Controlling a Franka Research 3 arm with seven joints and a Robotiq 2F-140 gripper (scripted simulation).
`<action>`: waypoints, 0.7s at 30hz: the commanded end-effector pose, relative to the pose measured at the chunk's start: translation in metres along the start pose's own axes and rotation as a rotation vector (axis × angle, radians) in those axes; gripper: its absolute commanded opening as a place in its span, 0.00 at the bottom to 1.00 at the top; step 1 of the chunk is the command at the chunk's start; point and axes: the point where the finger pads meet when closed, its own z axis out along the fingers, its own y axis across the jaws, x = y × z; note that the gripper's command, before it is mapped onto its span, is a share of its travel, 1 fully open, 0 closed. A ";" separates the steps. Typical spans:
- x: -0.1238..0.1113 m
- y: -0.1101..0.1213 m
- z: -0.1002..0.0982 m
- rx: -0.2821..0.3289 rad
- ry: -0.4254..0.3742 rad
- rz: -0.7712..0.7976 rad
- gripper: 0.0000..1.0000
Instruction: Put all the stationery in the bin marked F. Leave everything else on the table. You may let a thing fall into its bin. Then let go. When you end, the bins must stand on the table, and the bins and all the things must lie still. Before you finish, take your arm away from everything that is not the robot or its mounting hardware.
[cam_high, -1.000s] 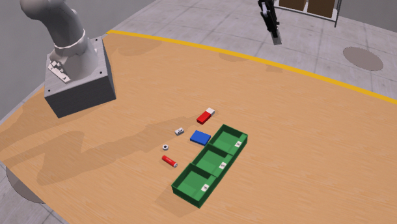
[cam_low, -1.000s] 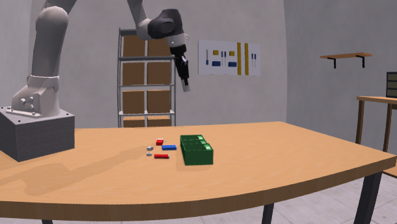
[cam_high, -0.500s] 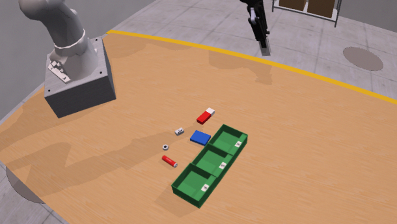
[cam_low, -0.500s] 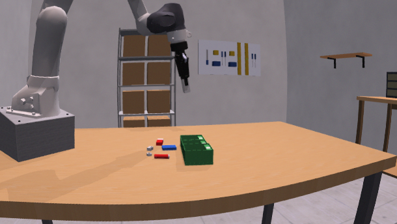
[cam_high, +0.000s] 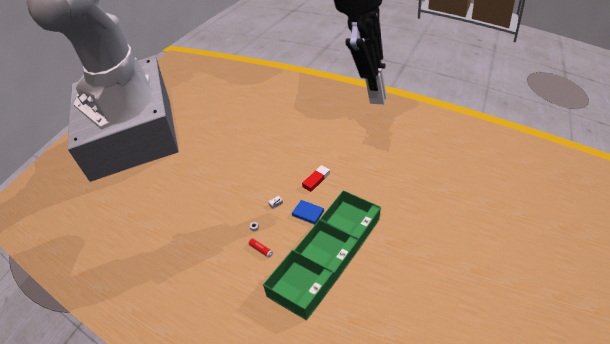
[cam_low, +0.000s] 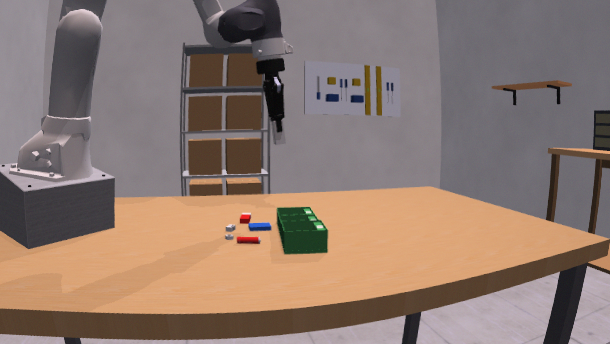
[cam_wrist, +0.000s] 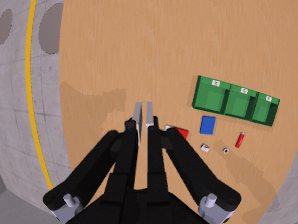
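- Wooden table (cam_high: 450, 210) carries everything; grey floor with a yellow stripe and a shelf rack (cam_low: 184, 115) of cardboard boxes lie behind.
- Stationery candidates, centre of the top view: red-and-white eraser (cam_high: 315, 178), blue flat block (cam_high: 307, 211) that may be a notepad, small white piece (cam_high: 275, 201) that may be a sharpener. Judgement only.
- Likely non-stationery: hex nut (cam_high: 254, 226) and red battery (cam_high: 260, 247), lower left of the cluster.
- Green three-compartment bin row (cam_high: 320, 292) sits just right of the items; the blue block nearly touches it. Labels unreadable, so I cannot tell which is F.
- Gripper (cam_high: 377, 95) hangs high over the far table edge, upper middle of frame, fingers nearly closed, holding nothing.
- Step in hand, as I judge it: approaching the first pick. Fingers must open before descent; come straight down and grip the eraser across its narrow sides.
- Wrist view shows fingers nearly meeting; exterior view alone shows height above the table.
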 end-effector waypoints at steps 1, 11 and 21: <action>-0.014 0.017 -0.003 -0.037 -0.047 0.007 0.05; -0.052 0.066 -0.013 -0.084 -0.108 0.049 0.05; -0.089 0.104 -0.022 -0.117 -0.158 0.085 0.05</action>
